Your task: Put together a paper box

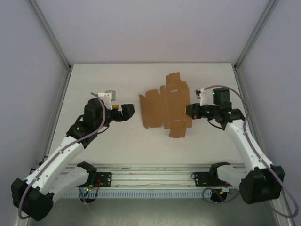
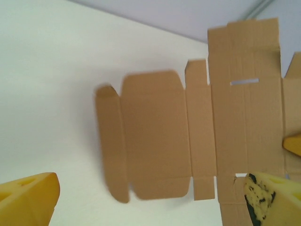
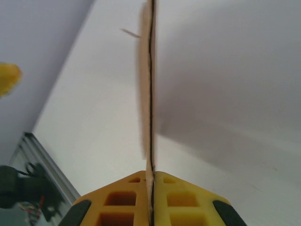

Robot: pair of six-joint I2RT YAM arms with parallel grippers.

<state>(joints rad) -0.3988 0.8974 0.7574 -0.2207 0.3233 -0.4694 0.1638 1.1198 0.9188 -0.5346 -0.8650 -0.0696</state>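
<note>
The paper box [image 1: 164,106] is a flat brown die-cut sheet with flaps and tabs, held up above the middle of the white table. My right gripper [image 1: 190,110] is at the sheet's right edge. In the right wrist view its yellow fingers [image 3: 178,197] are pressed together on the cardboard [image 3: 149,94], seen edge-on. My left gripper [image 1: 128,112] sits just left of the sheet, apart from it. In the left wrist view the left gripper [image 2: 150,202] stands open, its fingertips wide at either side, with the sheet [image 2: 188,132] ahead of it.
The white table [image 1: 94,141] is boxed in by pale walls and aluminium posts [image 1: 61,89] at the left and right. A metal rail [image 1: 150,176] carrying both arm bases runs along the near edge.
</note>
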